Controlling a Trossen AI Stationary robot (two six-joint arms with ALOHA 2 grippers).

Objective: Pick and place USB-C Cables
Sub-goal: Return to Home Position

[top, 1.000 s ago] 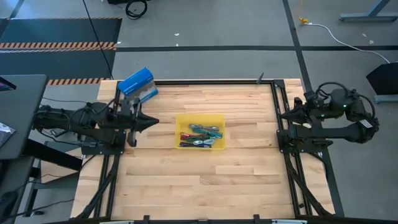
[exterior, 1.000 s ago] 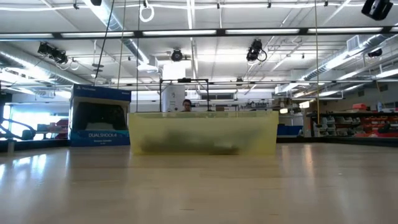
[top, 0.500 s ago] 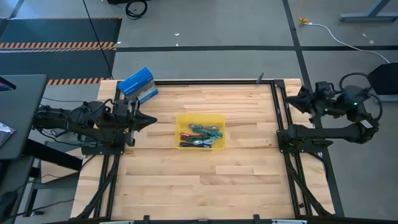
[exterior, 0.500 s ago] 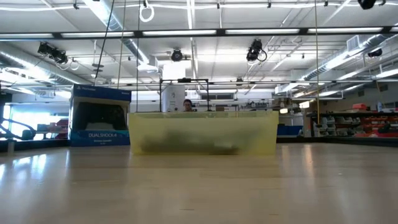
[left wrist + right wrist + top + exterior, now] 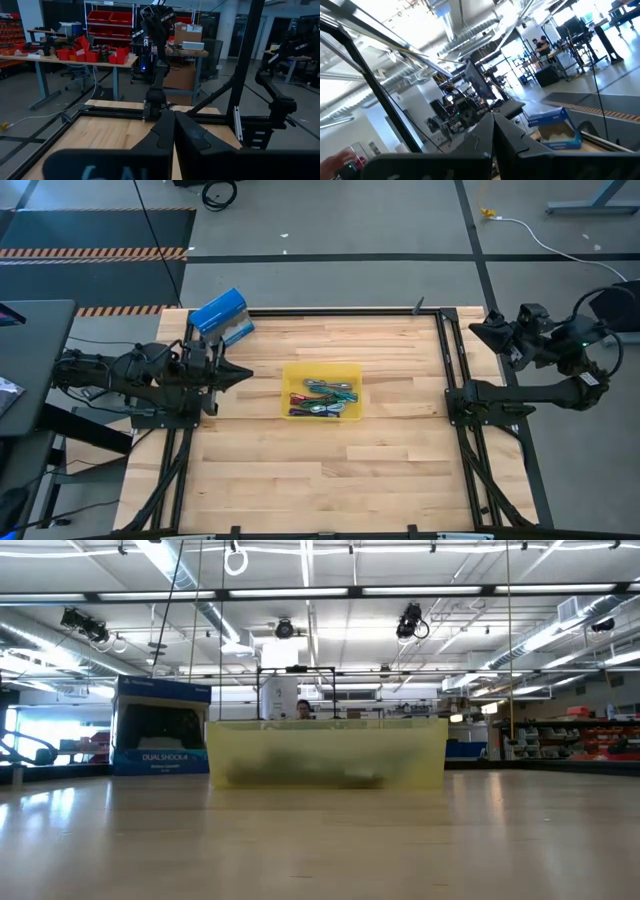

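left end effector [image 5: 248, 376] near dualshock box [image 5: 160, 730]

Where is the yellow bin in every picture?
High view: the yellow bin sits mid-table with the USB-C cables inside.
Low view: in the centre, its front wall faces the camera.
Left wrist view: not visible.
Right wrist view: not visible.
Shared landmark: the blue box, left of the bin in the low view, also seen in the right wrist view.
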